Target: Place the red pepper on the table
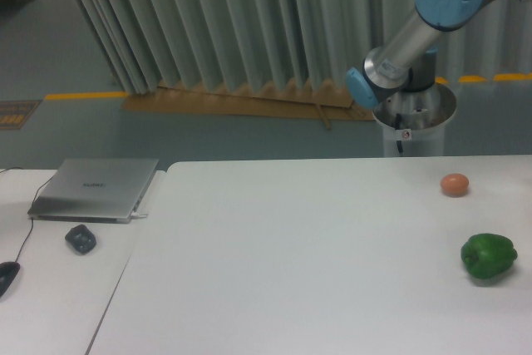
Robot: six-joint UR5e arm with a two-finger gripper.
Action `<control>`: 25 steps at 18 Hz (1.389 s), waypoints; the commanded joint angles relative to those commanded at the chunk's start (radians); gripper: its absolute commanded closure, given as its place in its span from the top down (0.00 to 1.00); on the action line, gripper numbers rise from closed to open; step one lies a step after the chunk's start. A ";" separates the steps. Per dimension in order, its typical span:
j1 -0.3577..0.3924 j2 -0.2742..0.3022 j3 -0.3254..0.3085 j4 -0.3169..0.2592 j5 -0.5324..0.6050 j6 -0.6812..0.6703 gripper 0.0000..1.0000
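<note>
The red pepper is out of view. The white table (pixel 299 255) fills the lower right of the camera view. Only part of my arm shows: a grey link with blue joint caps (pixel 416 31) rising from its base behind the table's far right edge and leaving the frame at the top right. My gripper is out of the frame.
A green bell pepper (pixel 489 256) lies near the table's right edge, with a small orange-brown ball (pixel 455 184) behind it. On the adjoining white desk at the left are a closed laptop (pixel 96 189), a dark small object (pixel 81 239) and a mouse (pixel 7 276). Curtains hang behind.
</note>
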 joint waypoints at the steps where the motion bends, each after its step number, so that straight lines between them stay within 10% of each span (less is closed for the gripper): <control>1: 0.000 0.002 0.000 0.000 0.000 0.003 0.49; 13: 0.011 0.038 0.032 -0.077 -0.028 0.003 0.41; 15: 0.011 0.032 0.040 -0.074 -0.038 0.006 1.00; 25: -0.008 -0.012 0.071 -0.014 -0.089 -0.014 1.00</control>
